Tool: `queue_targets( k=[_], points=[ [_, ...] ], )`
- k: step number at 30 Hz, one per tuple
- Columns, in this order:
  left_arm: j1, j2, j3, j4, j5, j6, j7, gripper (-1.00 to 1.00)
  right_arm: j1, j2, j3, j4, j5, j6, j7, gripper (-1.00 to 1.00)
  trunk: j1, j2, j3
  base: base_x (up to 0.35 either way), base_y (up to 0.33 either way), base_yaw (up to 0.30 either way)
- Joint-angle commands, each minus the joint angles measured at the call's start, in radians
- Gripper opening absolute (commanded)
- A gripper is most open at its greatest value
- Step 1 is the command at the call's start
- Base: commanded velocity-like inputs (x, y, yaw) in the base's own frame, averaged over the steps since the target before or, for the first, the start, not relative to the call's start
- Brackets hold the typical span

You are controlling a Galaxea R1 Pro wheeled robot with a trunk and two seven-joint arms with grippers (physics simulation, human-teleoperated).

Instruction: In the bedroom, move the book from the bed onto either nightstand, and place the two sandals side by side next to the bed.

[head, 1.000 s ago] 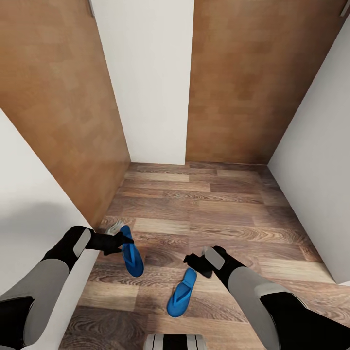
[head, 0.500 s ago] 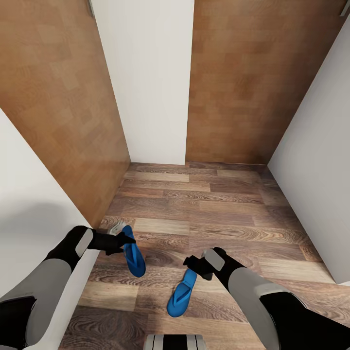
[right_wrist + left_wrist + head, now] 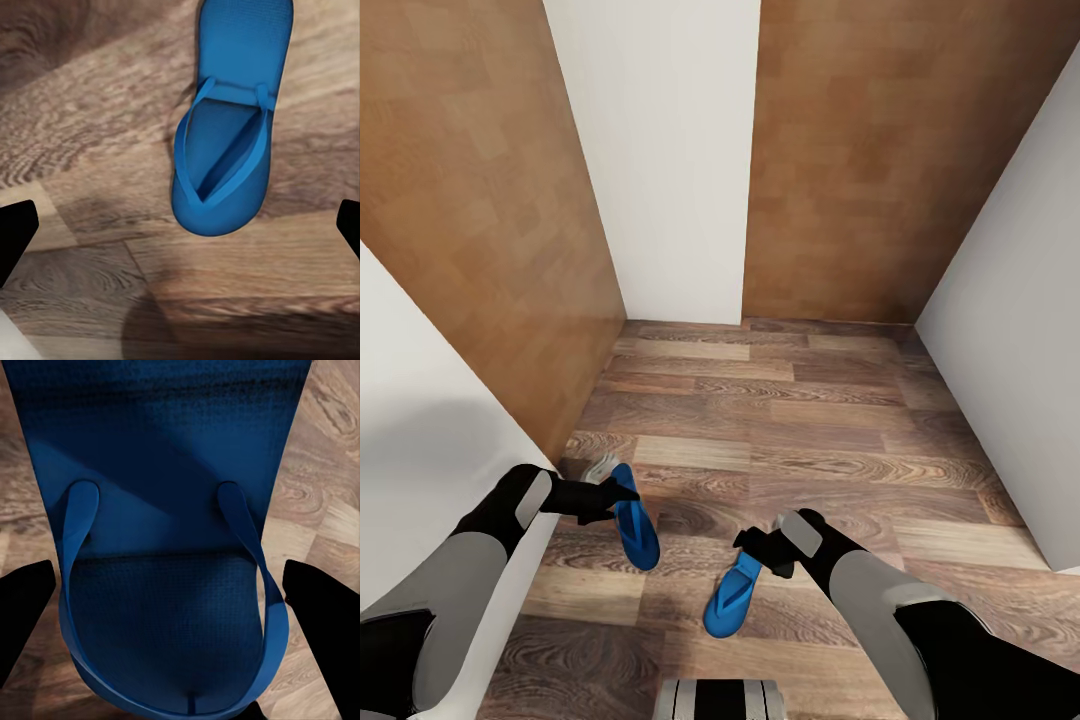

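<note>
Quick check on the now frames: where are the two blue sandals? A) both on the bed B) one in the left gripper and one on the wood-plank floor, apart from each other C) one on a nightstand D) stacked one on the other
B: in the head view the left sandal is held in the left gripper and the right sandal lies on the wood-plank floor, with bare planks between them.

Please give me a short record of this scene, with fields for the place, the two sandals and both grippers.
place: wood-plank floor between white walls and brown panels
left sandal: held in the left gripper, between its fingers in the left wrist view
right sandal: lies on the floor, beside the right gripper, not held
sandals: apart, not parallel
right gripper: open
</note>
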Motion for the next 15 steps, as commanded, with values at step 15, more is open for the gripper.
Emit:
queue_targets(
  k=[15],
  points=[
    [0.0, -0.003, 0.004, -0.002, -0.006, 0.005, -0.011, -1.0, 0.0, 0.0, 0.01, -0.011, -0.011, -0.004, -0.007, 1.0, 0.007, -0.004, -0.059, 0.0, 0.0, 0.0]
  ],
)
